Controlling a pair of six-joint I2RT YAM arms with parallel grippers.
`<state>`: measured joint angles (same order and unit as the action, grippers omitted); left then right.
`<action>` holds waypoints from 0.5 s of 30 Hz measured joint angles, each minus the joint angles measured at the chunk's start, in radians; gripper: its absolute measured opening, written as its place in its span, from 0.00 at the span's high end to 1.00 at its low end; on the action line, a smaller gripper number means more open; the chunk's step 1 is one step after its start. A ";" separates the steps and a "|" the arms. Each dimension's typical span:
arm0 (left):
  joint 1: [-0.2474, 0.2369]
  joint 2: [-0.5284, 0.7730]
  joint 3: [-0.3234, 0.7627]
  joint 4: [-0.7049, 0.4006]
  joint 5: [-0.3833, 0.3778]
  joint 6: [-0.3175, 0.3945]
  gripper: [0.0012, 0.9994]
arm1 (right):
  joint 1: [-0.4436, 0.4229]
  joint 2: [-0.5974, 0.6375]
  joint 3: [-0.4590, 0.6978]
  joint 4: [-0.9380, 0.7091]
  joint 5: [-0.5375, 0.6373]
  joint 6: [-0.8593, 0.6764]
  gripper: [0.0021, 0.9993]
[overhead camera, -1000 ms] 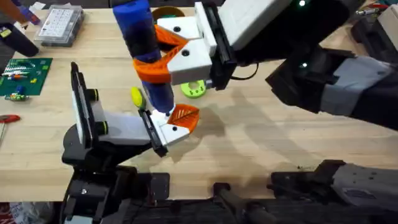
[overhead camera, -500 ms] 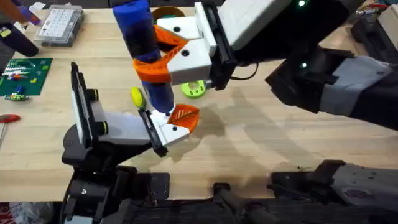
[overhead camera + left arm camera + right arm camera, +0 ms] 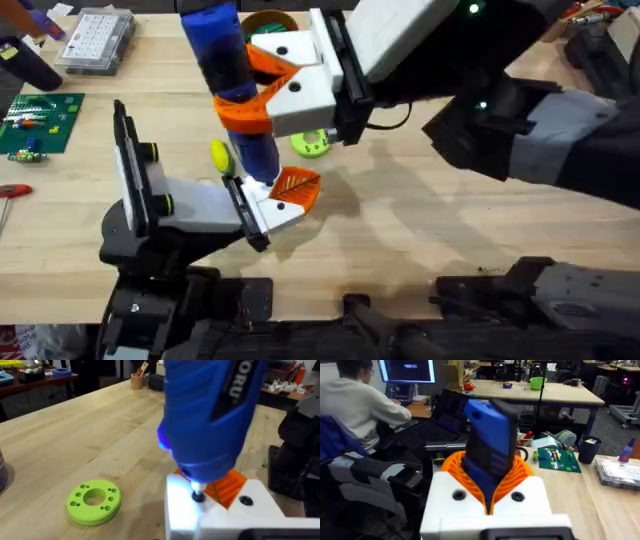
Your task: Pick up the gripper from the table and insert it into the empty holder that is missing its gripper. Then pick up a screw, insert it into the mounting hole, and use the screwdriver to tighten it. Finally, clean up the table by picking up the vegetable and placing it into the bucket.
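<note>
The blue screwdriver (image 3: 225, 50) stands upright, and my right gripper (image 3: 248, 88) is shut on it with its white fingers and orange pads. The right wrist view shows the same grip (image 3: 490, 477) around the blue body (image 3: 490, 435). The thin tip (image 3: 198, 496) rests on a hole in the white gripper piece (image 3: 185, 510) with an orange ribbed pad (image 3: 227, 487). That piece sits at the end of my left gripper (image 3: 275, 205), on the black holder (image 3: 135, 205). A small yellow-green vegetable (image 3: 219, 154) lies just left of the screwdriver. The orange-brown bucket (image 3: 272, 20) is partly hidden behind it.
A green ring with holes (image 3: 312, 143) lies on the table beside the screwdriver, also in the left wrist view (image 3: 93, 501). At the far left stand a clear compartment box (image 3: 95, 40), a green circuit board (image 3: 40, 120) and a red-handled tool (image 3: 12, 190).
The right arm's body has shifted very slightly to the left. The screwdriver and the white piece stay where they were.
</note>
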<state>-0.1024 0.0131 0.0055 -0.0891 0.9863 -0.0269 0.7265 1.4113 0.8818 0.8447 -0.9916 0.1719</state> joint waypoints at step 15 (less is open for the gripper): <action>0.000 0.000 0.000 0.001 -0.006 0.000 1.00 | -0.020 0.005 0.010 0.138 -0.003 0.056 0.98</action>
<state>-0.1024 0.0132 0.0055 -0.0879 0.9806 -0.0265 0.7070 1.4166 0.8922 0.9824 -0.9947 0.2277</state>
